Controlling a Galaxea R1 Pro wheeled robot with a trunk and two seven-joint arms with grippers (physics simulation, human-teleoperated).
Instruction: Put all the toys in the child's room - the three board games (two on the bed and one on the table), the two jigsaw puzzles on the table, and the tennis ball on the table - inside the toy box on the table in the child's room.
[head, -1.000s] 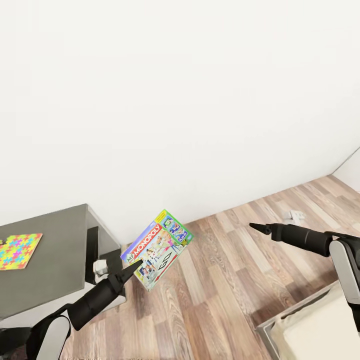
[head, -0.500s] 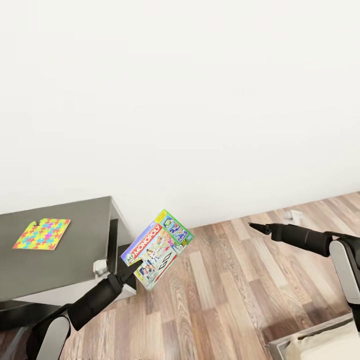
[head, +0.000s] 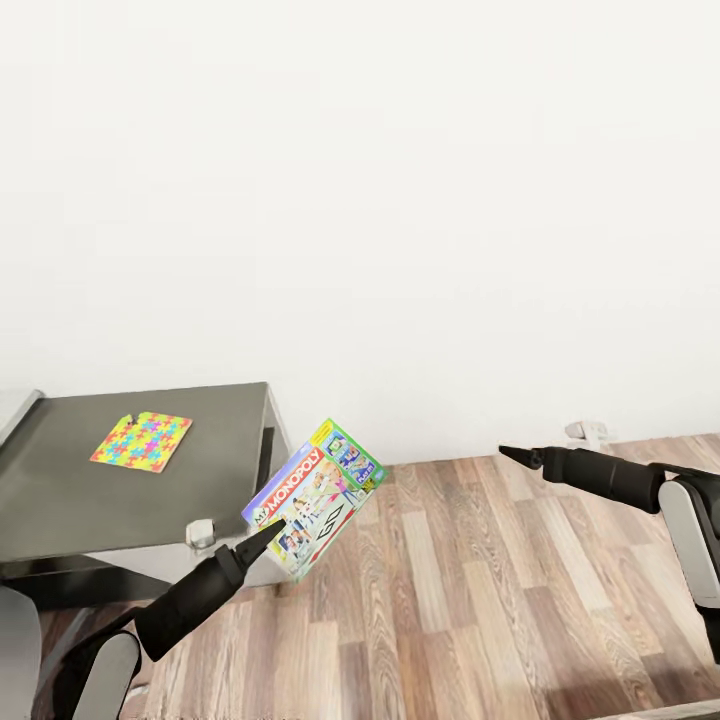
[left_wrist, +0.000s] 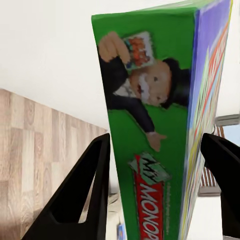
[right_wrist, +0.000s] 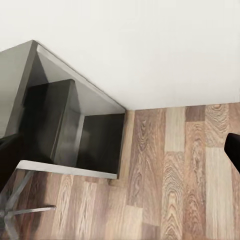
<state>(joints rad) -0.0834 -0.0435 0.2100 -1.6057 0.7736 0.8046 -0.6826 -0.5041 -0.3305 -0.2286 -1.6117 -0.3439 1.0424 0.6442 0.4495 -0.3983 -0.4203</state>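
One board game, a green-edged Monopoly box. One jigsaw puzzle on the far left. One table, dark grey. Two grippers: left gripper, right gripper. One small white fitting on the robot's right arm.

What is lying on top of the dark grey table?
On the dark grey table lies one jigsaw puzzle, flat. The Monopoly box, held by the left gripper, covers the table's near corner, so nothing can be told there.

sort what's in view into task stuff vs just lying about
Task things: Monopoly board game held in the left gripper; jigsaw puzzle on the table.

Lying about: chair base.
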